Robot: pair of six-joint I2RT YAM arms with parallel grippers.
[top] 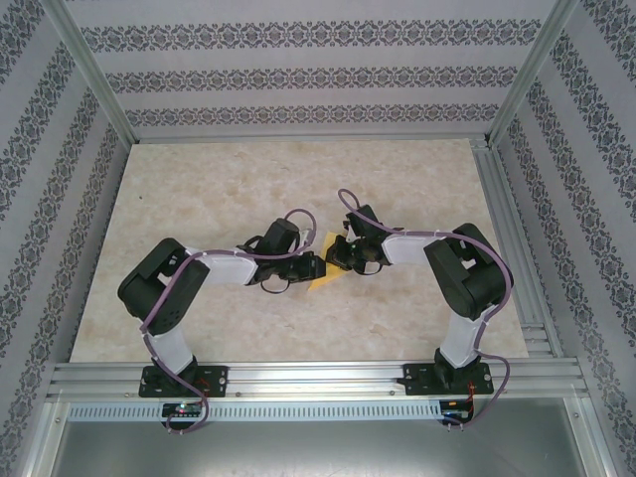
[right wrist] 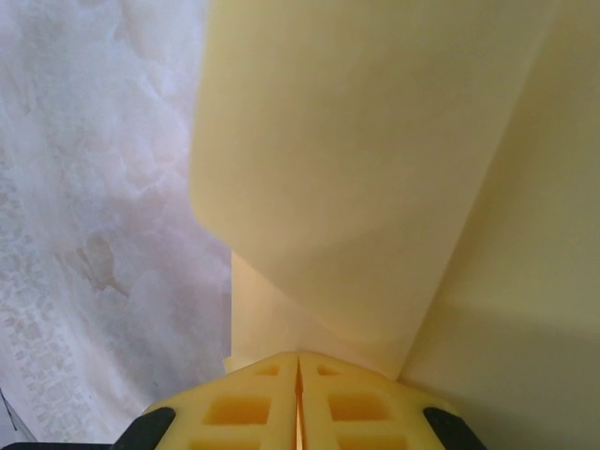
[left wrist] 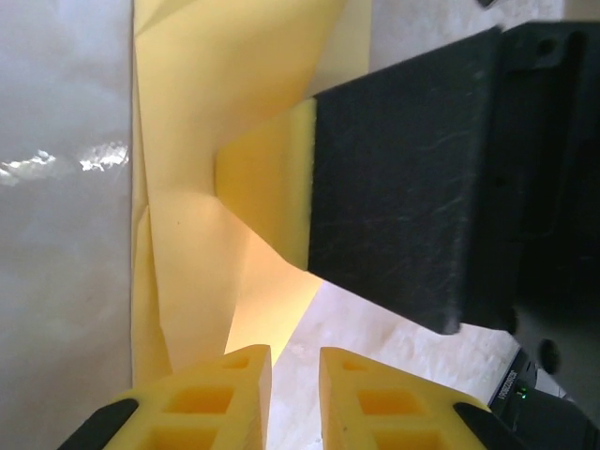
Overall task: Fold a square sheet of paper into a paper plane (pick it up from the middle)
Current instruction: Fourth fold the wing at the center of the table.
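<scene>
Both arms are seen reaching inward over the marbled desk (top: 199, 179), and the 2 end effectors meet near its middle, just apart from each other. The yellow paper sheet (top: 323, 276) lies between and below them, and a pointed corner of it shows toward the near edge.

In the right wrist view, the right end effector (right wrist: 298, 356) is seen with its 2 yellow fingers pressed together, and the yellow paper sheet (right wrist: 356, 169) is pinched at their tips. From there the paper rises and spreads as a broad, curved flap (a fold line runs down its right side), lifted off the desk (right wrist: 94, 187).

In the left wrist view, the left end effector (left wrist: 295, 354) is held narrowly parted, with a slim gap visible between its 2 fingertips. Whether it touches the paper cannot be told. Ahead of it the yellow paper sheet (left wrist: 216, 94) is seen creased and partly folded, with 1 long edge running beside the bare desk (left wrist: 56, 281). A yellow pad (left wrist: 272, 187) of the right end effector is pressed against the paper from the right, backed by its black finger body.

In the top view, the left end effector (top: 316, 266) and the right end effector (top: 340, 260) are found over the paper.
</scene>
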